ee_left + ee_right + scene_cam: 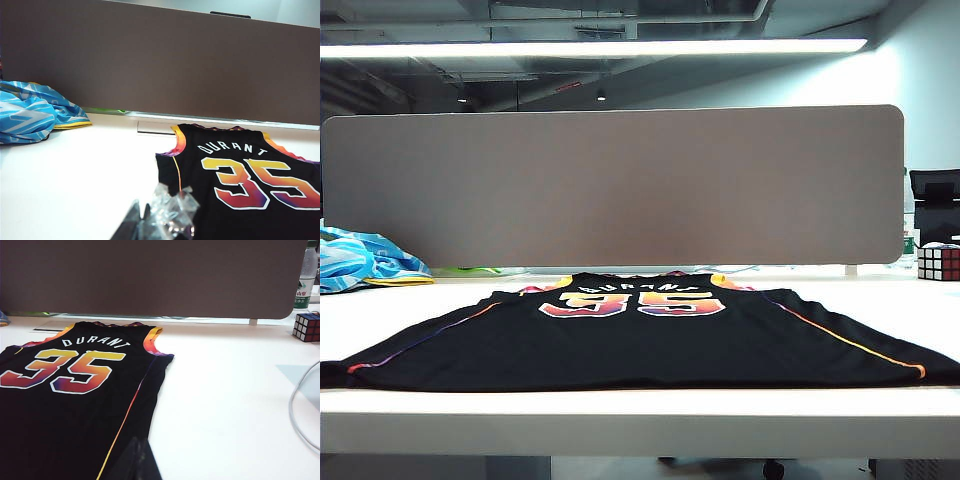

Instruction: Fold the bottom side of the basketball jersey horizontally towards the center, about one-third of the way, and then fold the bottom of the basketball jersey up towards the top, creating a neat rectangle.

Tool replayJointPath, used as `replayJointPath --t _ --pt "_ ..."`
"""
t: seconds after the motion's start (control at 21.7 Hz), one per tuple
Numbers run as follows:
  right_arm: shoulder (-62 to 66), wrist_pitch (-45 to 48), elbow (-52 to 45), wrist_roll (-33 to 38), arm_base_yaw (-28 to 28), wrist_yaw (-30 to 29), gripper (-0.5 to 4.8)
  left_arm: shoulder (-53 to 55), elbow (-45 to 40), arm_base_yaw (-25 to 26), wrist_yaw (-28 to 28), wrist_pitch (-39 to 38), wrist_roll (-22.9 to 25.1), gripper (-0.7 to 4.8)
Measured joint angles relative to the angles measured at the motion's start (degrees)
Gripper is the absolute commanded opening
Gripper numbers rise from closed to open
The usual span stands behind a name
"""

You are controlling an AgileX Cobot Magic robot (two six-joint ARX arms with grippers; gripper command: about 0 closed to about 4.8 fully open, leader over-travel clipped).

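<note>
Jersey: lying flat and unfolded on the white table, number side up, hem toward the near edge, neck toward the grey divider; orange-to-yellow 35 and white lettering facing up, thin stripes running down both sides.
Left gripper: showing at the edge of its wrist view only, fingers closed together, holding nothing; a crumpled clear wrap is clinging to the fingertips; sitting over the table just beside the jersey's side seam, not touching the cloth.
Right gripper: dark fingertips pressed together, holding nothing; sitting at the jersey's other side edge, near the striped seam.
Blue cloth: lying bunched at the table's far left, well apart from the jersey.
Cube: puzzle cube sitting at far right by the divider.
Bottle: standing behind the cube.
Cable: white, curving across the table at right.
</note>
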Motion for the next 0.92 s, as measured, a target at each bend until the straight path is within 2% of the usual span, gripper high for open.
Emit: replayJointPath --t 0.6,0.69,0.78,0.92 --pt "0.00 0.00 0.00 1.97 0.00 -0.50 -0.01 -0.02 0.00 0.00 0.04 0.00 -0.37 -0.06" --pt "0.00 0.00 0.00 5.07 0.00 -2.56 -0.03 -0.02 0.00 0.00 0.52 -0.02 -3.32 -0.06" --pt "0.55 -0.44 0.07 10.95 0.02 -6.19 -0.03 1.14 1.86 0.00 0.76 -4.33 -12.22 -0.06" --pt "3.19 -3.93 1.55 12.33 0.00 -6.23 -0.04 4.81 4.20 0.00 1.01 -7.85 -15.39 -0.06"
